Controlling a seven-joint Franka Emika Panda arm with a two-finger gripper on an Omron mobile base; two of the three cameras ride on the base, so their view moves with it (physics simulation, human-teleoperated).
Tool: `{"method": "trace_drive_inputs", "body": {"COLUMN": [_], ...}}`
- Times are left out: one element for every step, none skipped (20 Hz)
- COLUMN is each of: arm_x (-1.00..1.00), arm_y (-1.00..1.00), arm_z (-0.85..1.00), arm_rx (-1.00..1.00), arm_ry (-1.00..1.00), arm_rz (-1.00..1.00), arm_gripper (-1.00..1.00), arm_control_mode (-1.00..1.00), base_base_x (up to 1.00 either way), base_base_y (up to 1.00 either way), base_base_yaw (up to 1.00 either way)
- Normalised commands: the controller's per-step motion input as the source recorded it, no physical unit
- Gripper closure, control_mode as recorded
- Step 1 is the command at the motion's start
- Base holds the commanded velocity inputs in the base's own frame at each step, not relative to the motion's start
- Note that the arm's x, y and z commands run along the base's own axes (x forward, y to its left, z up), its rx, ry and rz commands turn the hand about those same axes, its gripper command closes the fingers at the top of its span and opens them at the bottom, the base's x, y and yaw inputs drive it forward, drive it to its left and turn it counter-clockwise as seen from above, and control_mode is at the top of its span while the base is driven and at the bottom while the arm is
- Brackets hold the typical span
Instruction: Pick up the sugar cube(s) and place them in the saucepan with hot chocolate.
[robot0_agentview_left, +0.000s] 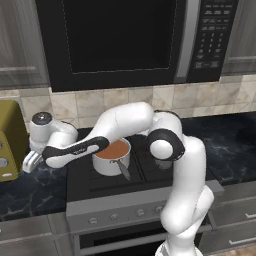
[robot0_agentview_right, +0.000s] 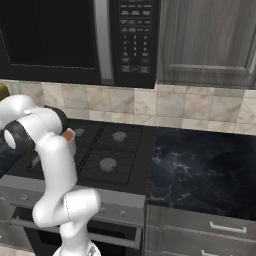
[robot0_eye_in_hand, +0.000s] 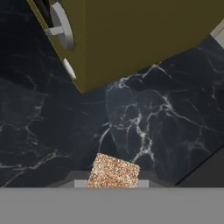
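Note:
In the hand view the sugar cube (robot0_eye_in_hand: 113, 170), a small speckled tan block, sits squarely between my gripper's (robot0_eye_in_hand: 113, 184) two finger tips, which press against its sides, just above the black marble counter (robot0_eye_in_hand: 166, 122). In the left base view my gripper (robot0_agentview_left: 29, 165) hangs low over the counter, left of the stove and close to the toaster. The saucepan with hot chocolate (robot0_agentview_left: 107, 165), silver with a dark handle toward the front, stands on the stove's left front burner, to the right of my hand and partly behind my forearm. A sliver of the saucepan (robot0_agentview_right: 70, 139) peeks out behind the arm in the right base view.
The yellow-olive toaster (robot0_agentview_left: 10, 140) stands right beside my hand on the left, its corner looming in the hand view as toaster (robot0_eye_in_hand: 131, 35). A black microwave (robot0_agentview_left: 125, 35) hangs above the stove (robot0_agentview_left: 150, 172). Dark counter (robot0_agentview_right: 200, 170) stretches right of the stove.

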Motion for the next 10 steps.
{"method": "trace_drive_inputs", "body": {"arm_x": [-0.18, -0.22, -0.27, -0.34, -0.36, -0.39, -0.41, -0.46, -0.43, -0.39], "arm_y": [-0.54, -0.56, -0.56, -0.56, -0.58, -0.64, -0.71, -0.8, -0.81, -0.74], "arm_z": [0.52, 0.34, 0.26, 0.19, 0.11, 0.03, 0.01, 0.11, 0.21, 0.31], "arm_rx": [0.0, 0.0, 0.0, 0.0, 0.0, 0.0, 0.0, 0.0, 0.0, 0.0], "arm_ry": [0.12, 0.09, 0.07, 0.03, 0.0, 0.0, 0.0, 0.0, -0.01, -0.01], "arm_rz": [0.0, 0.0, 0.0, 0.0, 0.0, 0.0, 0.0, 0.0, 0.0, 0.0], "arm_gripper": [1.0, 1.0, 1.0, 1.0, 1.0, 1.0, 1.0, 1.0, 1.0, 1.0], "arm_control_mode": [-1.0, -1.0, -1.0, -1.0, -1.0, -1.0, -1.0, -1.0, -1.0, -1.0], "base_base_x": [0.0, 0.0, 0.0, 0.0, 0.0, 0.0, 0.0, 0.0, 0.0, 0.0], "base_base_y": [0.0, 0.0, 0.0, 0.0, 0.0, 0.0, 0.0, 0.0, 0.0, 0.0], "base_base_yaw": [0.0, 0.0, 0.0, 0.0, 0.0, 0.0, 0.0, 0.0, 0.0, 0.0]}}
